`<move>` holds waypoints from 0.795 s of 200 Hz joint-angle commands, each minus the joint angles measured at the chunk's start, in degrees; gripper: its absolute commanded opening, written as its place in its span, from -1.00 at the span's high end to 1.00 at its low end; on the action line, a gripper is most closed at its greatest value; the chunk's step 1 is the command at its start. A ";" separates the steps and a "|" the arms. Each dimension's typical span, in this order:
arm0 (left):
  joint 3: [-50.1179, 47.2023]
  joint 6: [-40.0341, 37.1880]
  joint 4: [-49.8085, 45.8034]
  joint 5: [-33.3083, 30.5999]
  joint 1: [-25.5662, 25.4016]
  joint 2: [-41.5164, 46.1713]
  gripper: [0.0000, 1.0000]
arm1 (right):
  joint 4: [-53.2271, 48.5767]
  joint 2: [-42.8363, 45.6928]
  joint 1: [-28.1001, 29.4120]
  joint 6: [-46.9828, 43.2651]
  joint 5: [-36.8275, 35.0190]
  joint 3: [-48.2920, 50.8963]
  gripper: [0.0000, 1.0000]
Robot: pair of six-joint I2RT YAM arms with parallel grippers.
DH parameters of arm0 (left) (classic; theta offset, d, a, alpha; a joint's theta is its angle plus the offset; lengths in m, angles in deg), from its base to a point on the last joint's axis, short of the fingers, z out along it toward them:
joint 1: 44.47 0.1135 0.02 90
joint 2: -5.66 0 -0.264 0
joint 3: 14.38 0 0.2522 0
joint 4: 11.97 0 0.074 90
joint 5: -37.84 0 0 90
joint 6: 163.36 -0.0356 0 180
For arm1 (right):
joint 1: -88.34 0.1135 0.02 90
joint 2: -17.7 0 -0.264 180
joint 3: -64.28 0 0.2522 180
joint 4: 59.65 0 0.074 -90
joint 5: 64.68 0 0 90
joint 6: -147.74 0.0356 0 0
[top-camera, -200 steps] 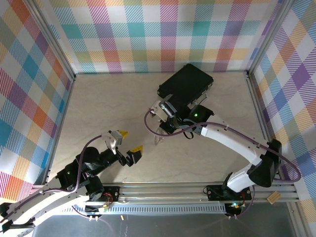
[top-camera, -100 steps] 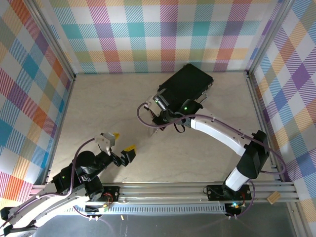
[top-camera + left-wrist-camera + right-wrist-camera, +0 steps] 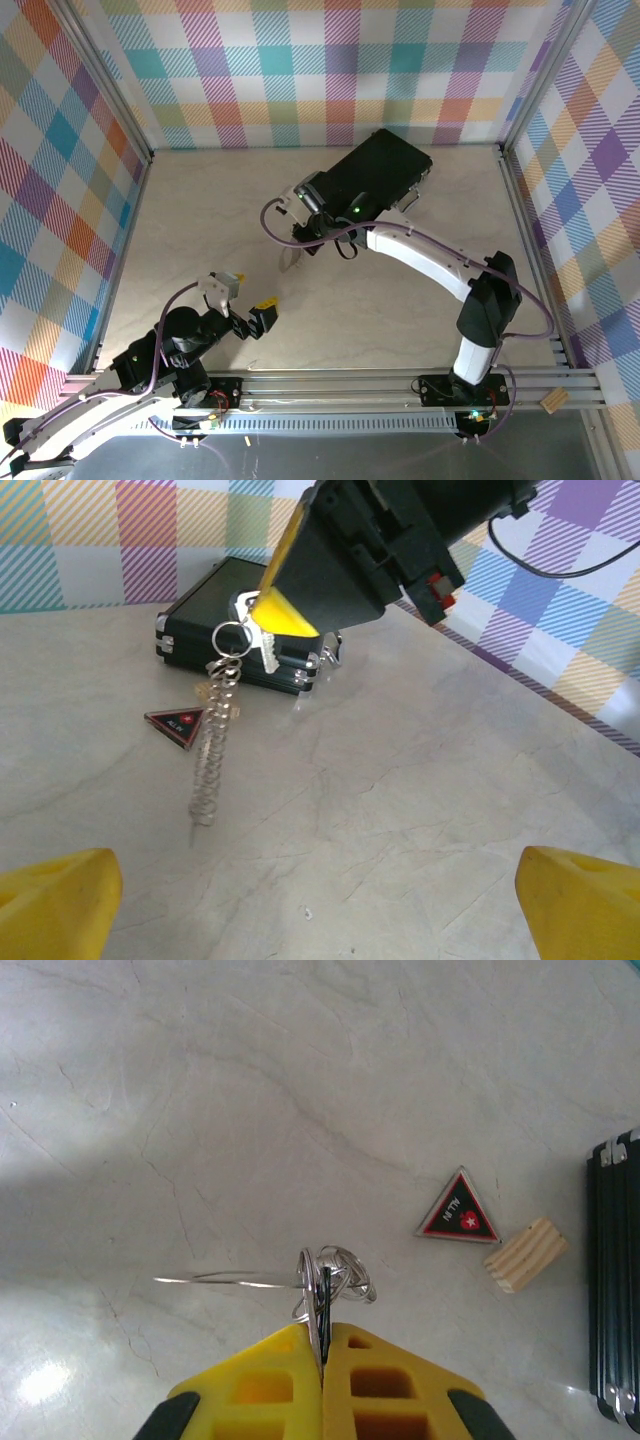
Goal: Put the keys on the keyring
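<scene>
Right gripper (image 3: 298,245) with keys (image 3: 294,258) near black case (image 3: 385,165); left gripper (image 3: 249,291) wide-jawed.

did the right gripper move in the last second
Yes. In the top view the right gripper, shut on the keys, has shifted left, now past the left corner of the black case.

Shiny metal keyring (image 3: 345,1282) and keys (image 3: 325,1300); glossy table (image 3: 150,1110) (block (image 3: 525,1253): bare wood).

Pale marbled table (image 3: 200,220) bears black case (image 3: 385,170), triangular tag (image 3: 458,1211), wooden block (image 3: 525,1254)
</scene>
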 commanded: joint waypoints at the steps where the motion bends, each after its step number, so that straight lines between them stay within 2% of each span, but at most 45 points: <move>1: -0.35 -0.82 0.75 0.02 -0.38 1.45 -1.00 | 1.42 -2.07 -0.49 1.05 1.83 -3.42 1.00; 58: -0.46 -1.87 0.07 -0.82 -0.38 3.90 -1.00 | 1.32 -4.90 -0.66 1.55 2.67 -5.01 1.00; 159: -0.16 -2.36 0.82 -0.23 -0.38 4.49 -1.00 | 1.61 1.08 -0.61 2.78 2.80 3.09 1.00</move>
